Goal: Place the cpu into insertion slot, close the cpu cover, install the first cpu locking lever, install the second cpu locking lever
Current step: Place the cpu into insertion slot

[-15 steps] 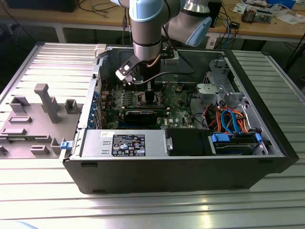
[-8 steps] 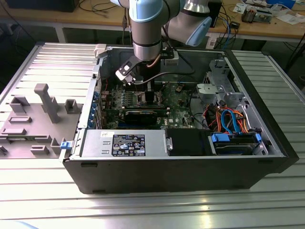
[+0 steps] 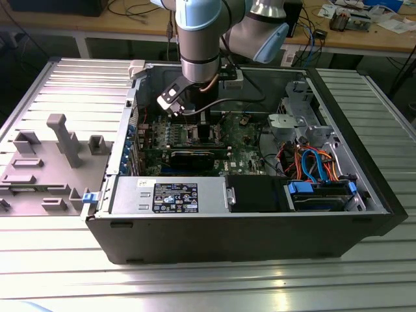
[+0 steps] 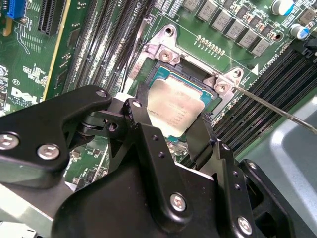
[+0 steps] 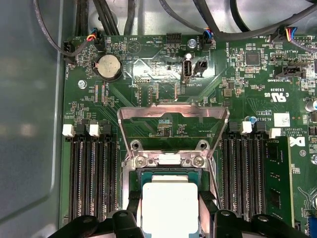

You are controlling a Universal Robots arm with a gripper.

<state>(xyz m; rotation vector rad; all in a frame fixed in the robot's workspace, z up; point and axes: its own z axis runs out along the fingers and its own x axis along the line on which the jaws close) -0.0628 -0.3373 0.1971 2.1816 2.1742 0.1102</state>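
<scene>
In both wrist views the cpu [image 5: 170, 206] [image 4: 173, 106], a flat square chip with a silver top, sits at the insertion slot [image 5: 163, 171] [image 4: 190, 74], level with its rim. My gripper [image 5: 170, 214] [image 4: 171, 118] is straight above it, a black finger [image 5: 134, 208] tight against one edge and the other against the opposite edge. The cpu cover [image 5: 173, 112], a silver frame with a large window, stands flipped open beyond the slot. A thin wire locking lever [image 4: 277, 110] sticks out to one side of the slot. In the exterior view the gripper [image 3: 201, 127] reaches down into the open computer case.
Rows of black memory slots [image 5: 94, 178] [image 5: 242, 173] flank the socket. Cables [image 3: 312, 162] and a blue-tabbed drive bay [image 3: 318, 192] fill the case at the exterior view's right. The power supply box [image 3: 169, 195] lies along the near wall. A grey fixture [image 3: 58, 140] stands outside the case.
</scene>
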